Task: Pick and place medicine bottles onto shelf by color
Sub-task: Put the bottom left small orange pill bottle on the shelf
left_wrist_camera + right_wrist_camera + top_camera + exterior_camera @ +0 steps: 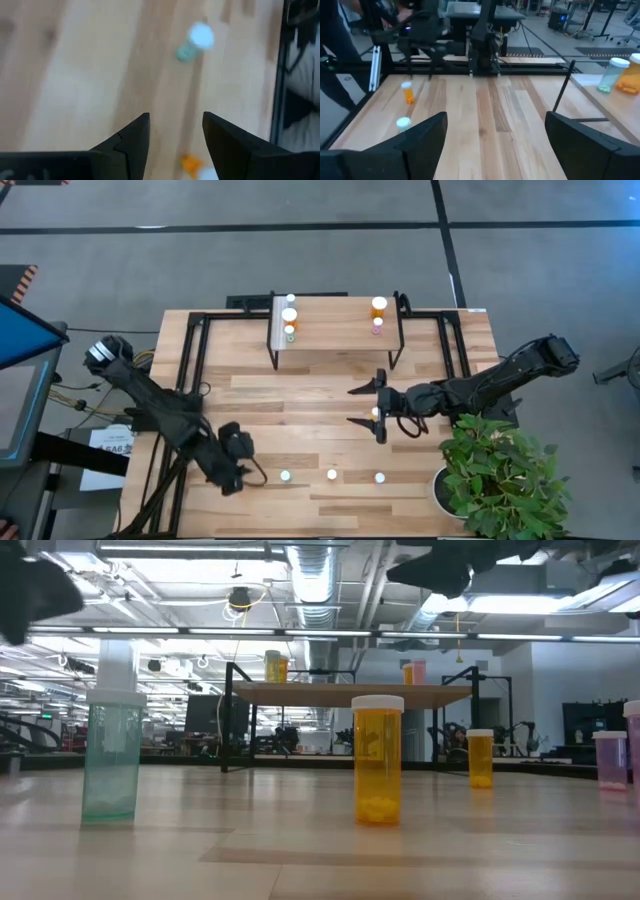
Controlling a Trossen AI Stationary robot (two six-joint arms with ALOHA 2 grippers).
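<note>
The shelf (335, 330) stands at the table's far side, with bottles at its left end (290, 315) and its right end (378, 308). Three white-capped medicine bottles (332, 475) stand in a row near the front edge; the low view shows a green one (112, 755), an orange one (378, 760) and a pink one (610, 760). My left gripper (252, 473) hovers open beside the row's left end, tipped downward. In its wrist view a green bottle (195, 42) lies ahead. My right gripper (360, 404) hangs open and level above a small orange bottle (376, 412) that stands on the table.
A potted plant (500, 480) fills the table's near right corner. Black frame rails (190, 360) run along the left and right sides of the table. Mostly bare wood lies between the shelf and the front row.
</note>
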